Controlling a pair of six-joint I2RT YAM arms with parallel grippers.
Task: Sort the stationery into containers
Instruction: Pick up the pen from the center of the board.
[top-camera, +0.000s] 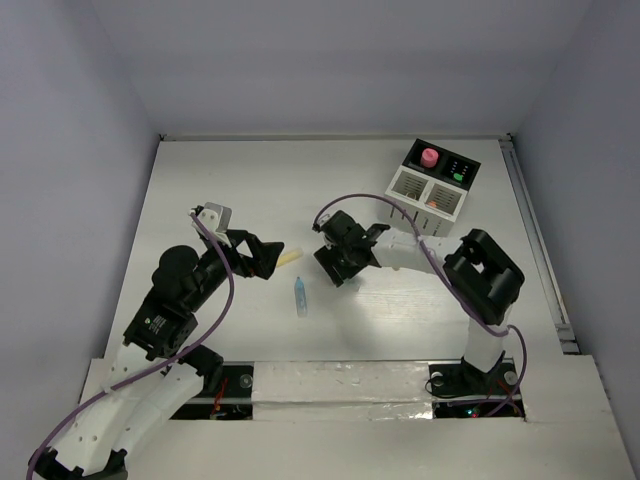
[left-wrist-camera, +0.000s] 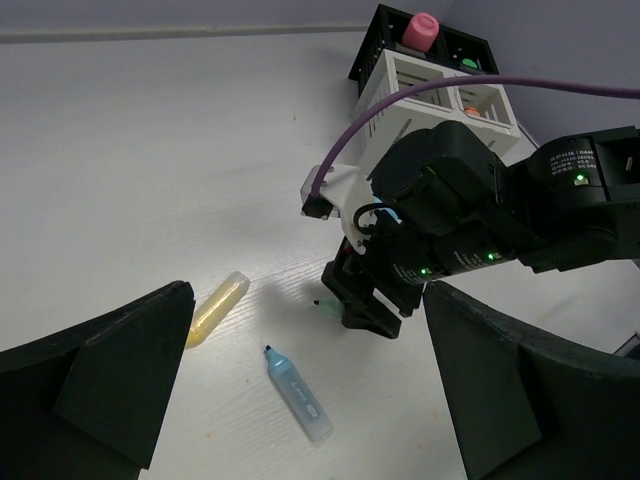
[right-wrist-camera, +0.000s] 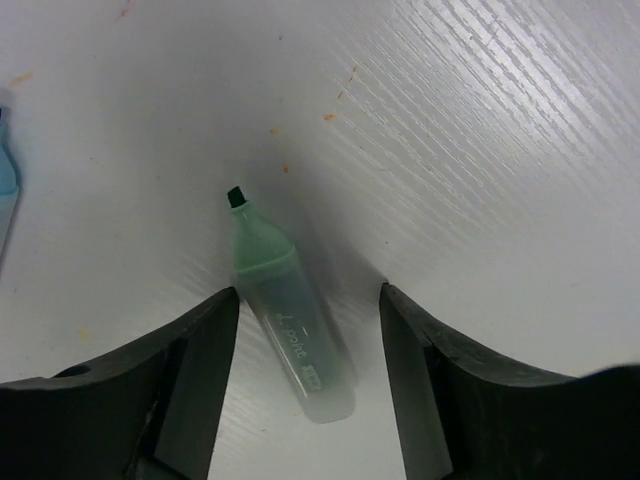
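Three lay unsorted on the table (top-camera: 200, 180): yellow pen (left-wrist-camera: 217, 308), blue pen (left-wrist-camera: 297, 393), green pen (right-wrist-camera: 285, 320). The boxes (left-wrist-camera: 400, 92) held a bottle (top-camera: 429, 157) and more. The right gripper (right-wrist-camera: 308, 300) straddled the green pen, unclosed; the left gripper (top-camera: 270, 254) gaped empty by the yellow pen.

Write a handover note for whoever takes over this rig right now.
Left gripper open, by the yellow pen on the table.
Right gripper open, fingers either side of the green pen, lying flat, not yet gripped.
Blue pen lies loose near both grippers.
Done: pink-capped bottle stands in the black box; orange-tipped item in the white box.
Left: those three pens.
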